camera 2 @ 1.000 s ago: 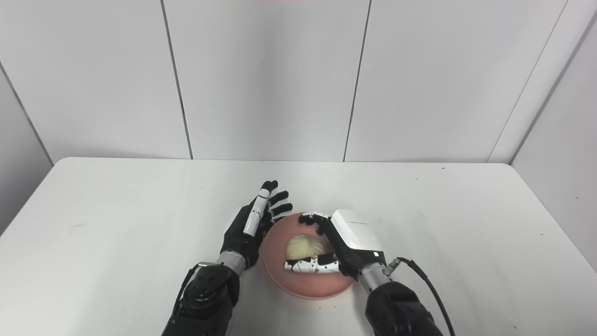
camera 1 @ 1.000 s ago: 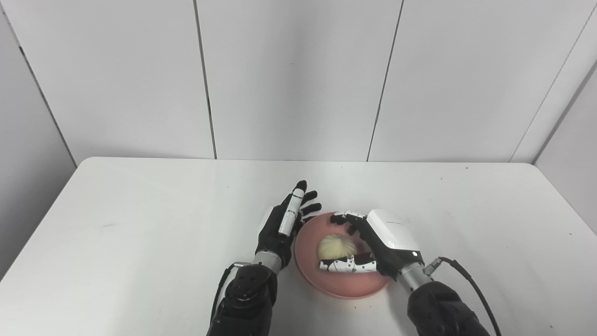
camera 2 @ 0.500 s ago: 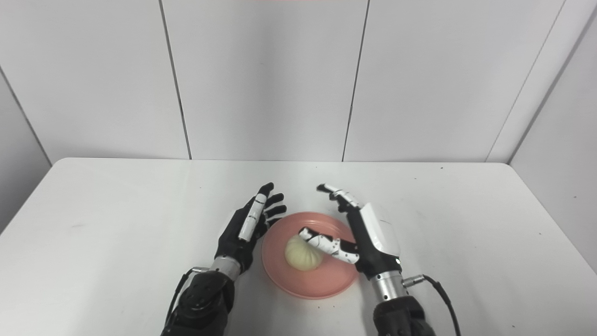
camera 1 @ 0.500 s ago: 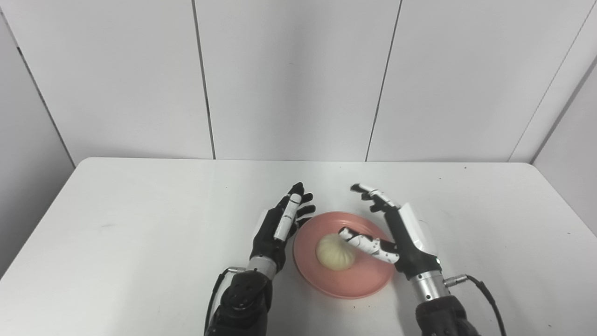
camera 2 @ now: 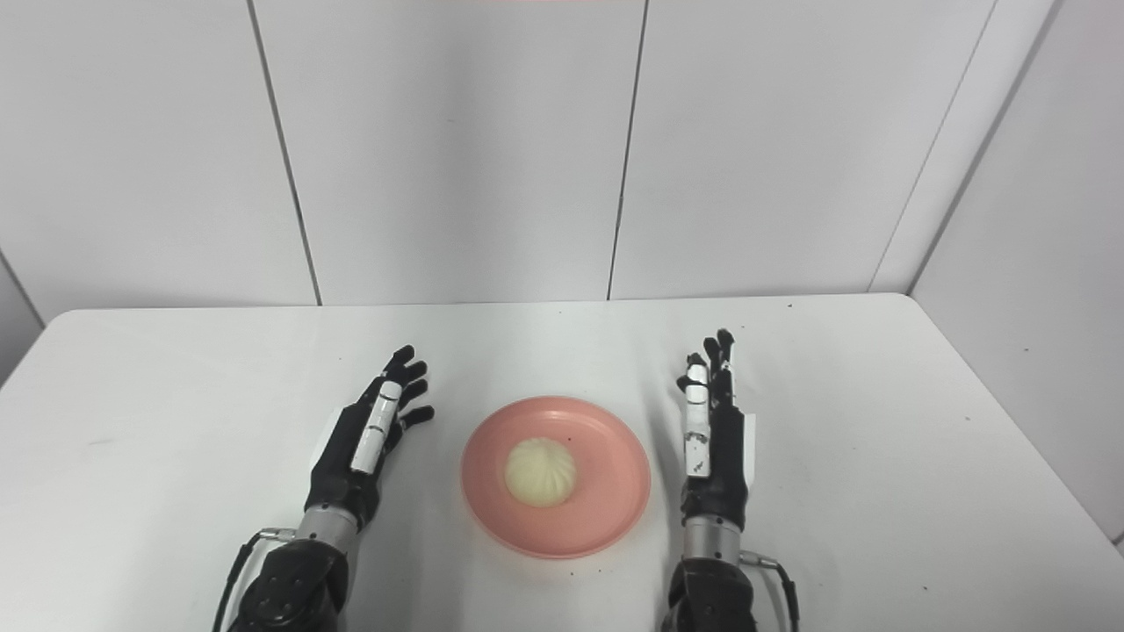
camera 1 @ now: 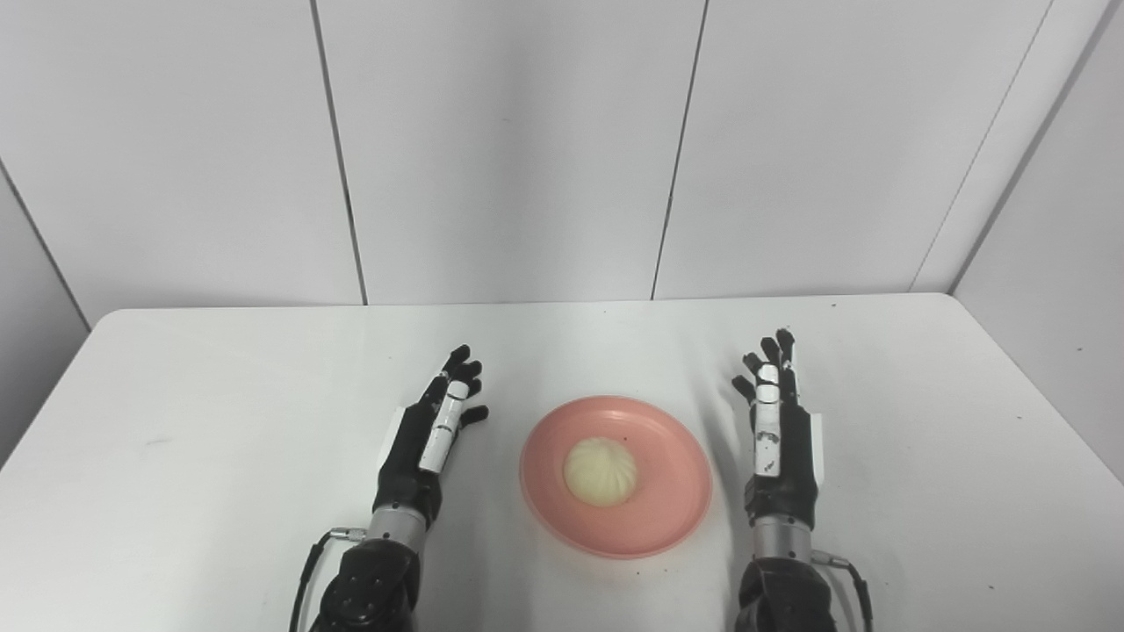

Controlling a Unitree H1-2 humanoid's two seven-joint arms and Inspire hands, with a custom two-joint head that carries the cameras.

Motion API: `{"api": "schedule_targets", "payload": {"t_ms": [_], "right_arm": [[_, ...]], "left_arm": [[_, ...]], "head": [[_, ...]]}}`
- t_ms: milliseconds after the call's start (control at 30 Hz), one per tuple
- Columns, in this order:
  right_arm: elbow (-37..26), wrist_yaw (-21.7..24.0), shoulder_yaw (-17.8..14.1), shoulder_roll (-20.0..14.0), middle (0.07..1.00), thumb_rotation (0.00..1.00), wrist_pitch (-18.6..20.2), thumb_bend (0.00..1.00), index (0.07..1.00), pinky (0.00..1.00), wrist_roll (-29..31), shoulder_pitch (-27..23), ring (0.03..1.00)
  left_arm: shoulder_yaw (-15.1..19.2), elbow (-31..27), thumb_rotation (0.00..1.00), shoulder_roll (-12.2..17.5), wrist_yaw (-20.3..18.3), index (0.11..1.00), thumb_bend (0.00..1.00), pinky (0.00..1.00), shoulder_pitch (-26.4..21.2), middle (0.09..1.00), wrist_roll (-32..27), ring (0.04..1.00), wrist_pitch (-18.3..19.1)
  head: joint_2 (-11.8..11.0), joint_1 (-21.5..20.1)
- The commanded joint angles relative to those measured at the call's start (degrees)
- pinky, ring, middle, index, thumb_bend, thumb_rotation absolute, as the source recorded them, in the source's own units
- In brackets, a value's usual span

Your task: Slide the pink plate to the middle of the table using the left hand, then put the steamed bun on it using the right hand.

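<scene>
A pink plate [camera 1: 667,500] lies on the white table, near the front and about midway across. A pale steamed bun [camera 1: 601,471] rests on the plate, a little left of its centre. My left hand [camera 1: 428,439] stands open to the left of the plate, fingers straight and apart, clear of the rim. To the right of the plate my right hand [camera 1: 776,439] is open as well, edge-on with fingers pointing away from me, holding nothing. Neither hand touches the plate or the bun.
The white table [camera 1: 219,395] reaches back to a grey panelled wall [camera 1: 509,149]. Its rounded corners show at the far left and far right. A cable [camera 1: 303,570] runs from the left wrist at the bottom edge.
My right hand let go of the bun, opened and drew back to the right of the plate. My left hand moved off to the left. The camera view also shifted.
</scene>
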Motion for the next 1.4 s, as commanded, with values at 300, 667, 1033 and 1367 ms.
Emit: {"api": "schedule_targets", "payload": {"t_ms": [300,667,1033,1367], "right_arm": [[-3.26,-0.97,0.66,2.06,0.923,1.0,5.59,0.65,0.942,0.95,-2.45,-0.75,0.906],[-5.75,0.47,2.54,0.57,0.92,1.0,10.43,0.66,0.917,0.98,-5.94,0.18,0.922],[-7.84,3.21,4.68,-2.3,0.888,1.0,15.05,0.69,0.885,1.0,-8.06,1.27,0.947],[-8.91,9.04,3.78,-4.61,0.873,1.0,18.58,0.73,0.889,1.0,-1.74,1.48,0.938]], "left_arm": [[0.3,-2.6,0.92,1.1,0.6,0.919,0.64,0.96,-0.43,0.952,1.04,0.959,0.6],[0.17,-2.92,0.94,0.15,2.1,0.926,0.65,0.98,0.07,0.956,1.65,0.973,-0.43],[0.09,-3.15,0.99,-1.45,4.63,0.943,0.65,1.0,0.23,0.967,2.61,0.986,-1.91],[-0.26,-1.92,1.0,-3.8,6.94,0.983,0.65,1.0,0.38,0.984,3.01,1.0,-4.68]], "head": [[0.25,-0.82],[0.58,-0.24],[0.51,1.9],[0.46,4.71]]}}
